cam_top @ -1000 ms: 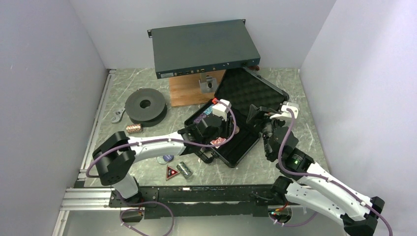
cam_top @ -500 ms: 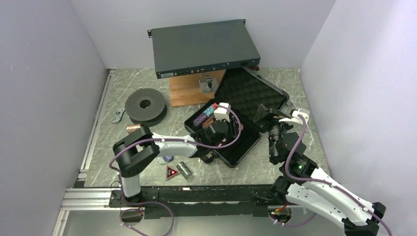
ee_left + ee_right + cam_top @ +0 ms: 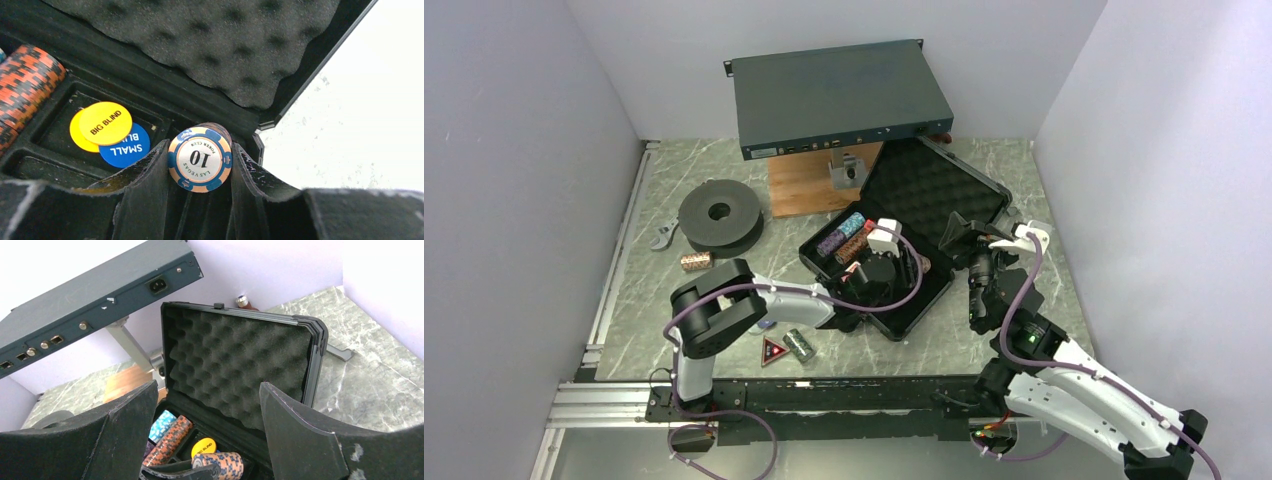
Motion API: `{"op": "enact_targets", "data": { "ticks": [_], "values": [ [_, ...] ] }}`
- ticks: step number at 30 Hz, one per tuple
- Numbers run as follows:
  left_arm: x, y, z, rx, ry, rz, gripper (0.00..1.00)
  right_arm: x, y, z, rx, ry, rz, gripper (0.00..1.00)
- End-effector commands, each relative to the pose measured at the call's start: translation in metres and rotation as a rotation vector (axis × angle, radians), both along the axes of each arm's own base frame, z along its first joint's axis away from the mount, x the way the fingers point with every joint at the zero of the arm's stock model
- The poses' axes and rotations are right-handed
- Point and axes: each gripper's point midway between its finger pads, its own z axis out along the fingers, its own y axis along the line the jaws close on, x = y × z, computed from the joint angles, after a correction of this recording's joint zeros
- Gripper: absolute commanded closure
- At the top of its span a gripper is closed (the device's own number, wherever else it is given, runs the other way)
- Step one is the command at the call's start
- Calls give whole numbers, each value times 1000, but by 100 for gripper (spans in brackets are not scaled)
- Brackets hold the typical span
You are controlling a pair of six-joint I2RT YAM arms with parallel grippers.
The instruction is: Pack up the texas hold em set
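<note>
The left gripper (image 3: 200, 150) clamps a roll of 10 chips (image 3: 200, 159) sideways, low over the open black case (image 3: 150, 95), apparently to lay it in a groove near the blind buttons (image 3: 106, 123), while the right gripper (image 3: 207, 387) hangs spread open, facing the foam lid (image 3: 240, 360).

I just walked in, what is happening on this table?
Two robot arms are packing a poker set. The left gripper holds a roll of chips marked 10 over the tray of the open black case. Other chip rolls, the yellow button and the blue button already lie inside. The right gripper is open and empty beside the case. A red-black triangle and a loose chip roll lie on the table, not yet packed.
</note>
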Motion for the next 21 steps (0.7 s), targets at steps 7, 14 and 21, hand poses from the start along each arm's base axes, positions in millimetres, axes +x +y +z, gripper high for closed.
{"op": "enact_targets", "data": {
  "ticks": [7, 14, 21],
  "values": [
    [-21, -32, 31, -180, -5, -63, 100, 2, -2, 1, 8, -9, -24, 23],
    [-16, -45, 22, -178, -10, -54, 100, 3, -2, -1, 4, -3, -28, 23],
    [-17, -54, 8, -177, 2, -80, 100, 3, -4, -5, 9, -4, -36, 23]
  ]
}}
